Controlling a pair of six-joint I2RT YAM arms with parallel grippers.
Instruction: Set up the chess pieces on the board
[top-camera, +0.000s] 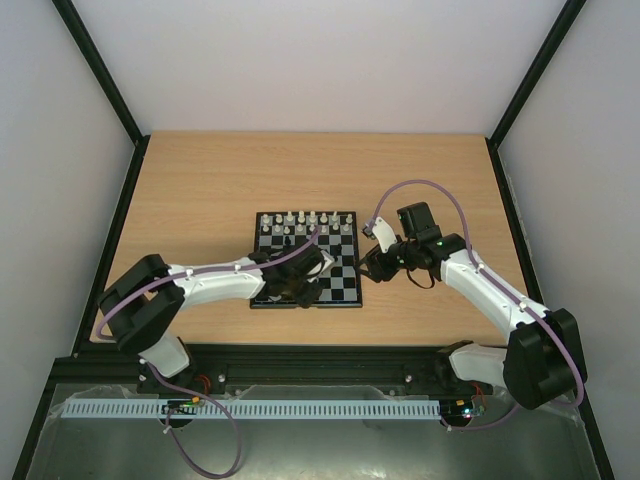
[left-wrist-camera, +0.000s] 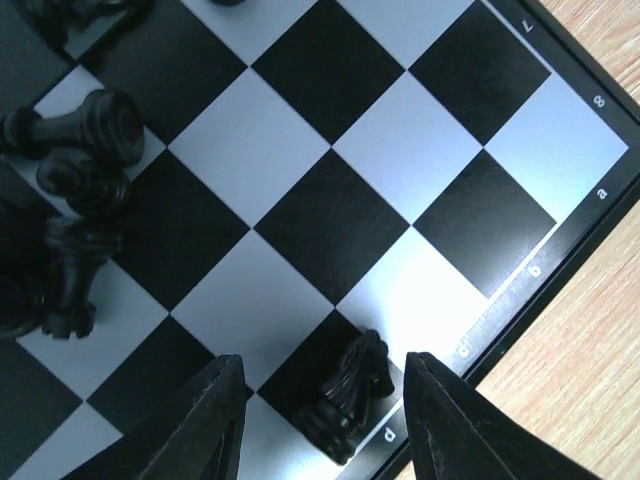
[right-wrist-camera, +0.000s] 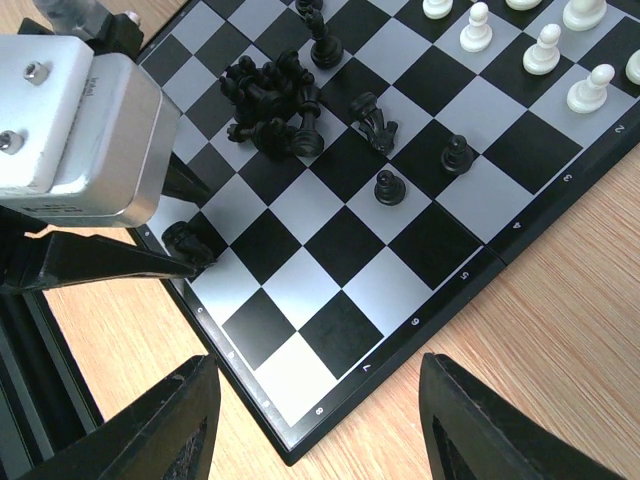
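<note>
The board (top-camera: 345, 285) lies mid-table with white pieces (top-camera: 300, 218) along its far rows. My left gripper (left-wrist-camera: 322, 365) is open low over the board's near edge, and a black knight (left-wrist-camera: 350, 395) lies on its side between its fingers, touching neither. A heap of black pieces (left-wrist-camera: 75, 200) lies just beyond on the board (left-wrist-camera: 330, 130). My right gripper (right-wrist-camera: 320, 360) is open and empty just off the board's right edge. In the right wrist view the heap (right-wrist-camera: 270, 105), the knight (right-wrist-camera: 185, 240) and white pawns (right-wrist-camera: 545, 50) show.
Loose black pieces stand or lie on middle squares, among them a pawn (right-wrist-camera: 389, 187) and a toppled piece (right-wrist-camera: 375, 120). The left gripper's silver body (right-wrist-camera: 75, 110) hangs over the board's near side. Bare wooden table (top-camera: 200, 190) surrounds the board, with dark rails at the edges.
</note>
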